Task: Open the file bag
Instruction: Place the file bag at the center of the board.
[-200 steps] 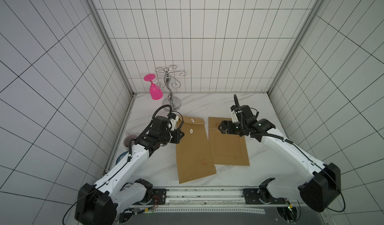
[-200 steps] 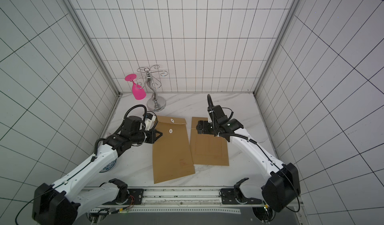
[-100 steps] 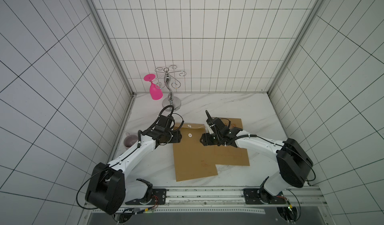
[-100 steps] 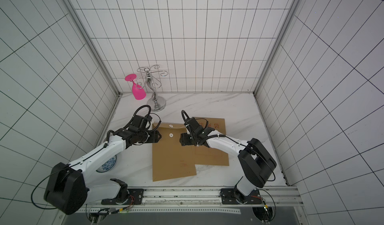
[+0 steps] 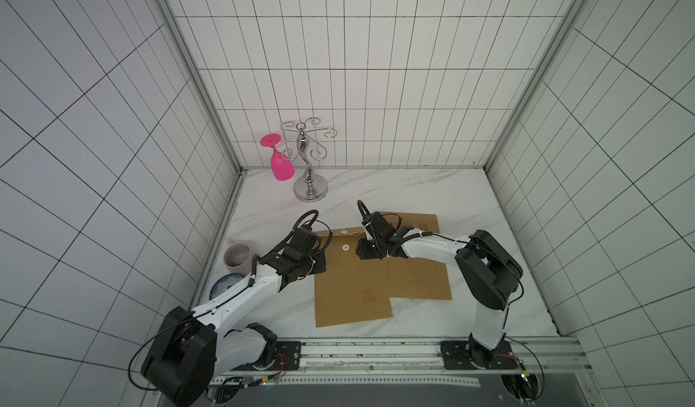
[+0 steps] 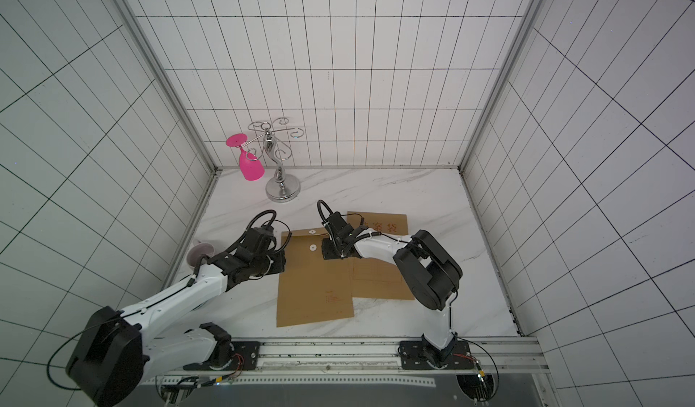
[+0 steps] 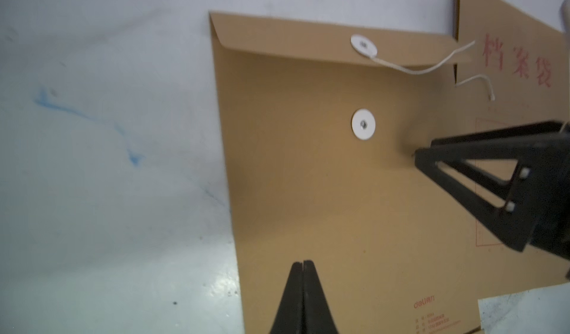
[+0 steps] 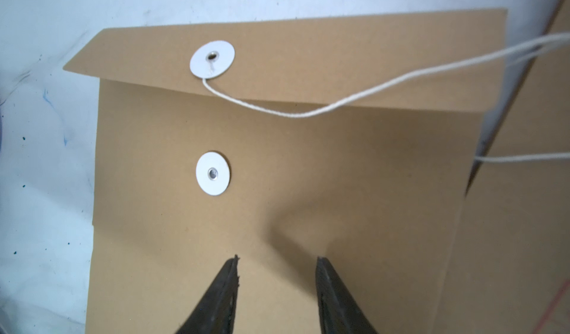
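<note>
Where flap (image 8: 308, 61) folds, matte brown-paper file bag (image 8: 339, 178) bears round white discs (image 8: 212, 173).

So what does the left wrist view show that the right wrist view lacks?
Left wrist only: the shut left end effector, the right end effector from the side, and red characters on a second envelope. Right wrist only: the gap between the right end effector's open jaws. Both: the file bag, its two white discs, the loose string.

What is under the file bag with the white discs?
The file bag partly overlaps a second file bag printed in red; the rest lies on the table. How far it reaches beneath is covered.
</note>
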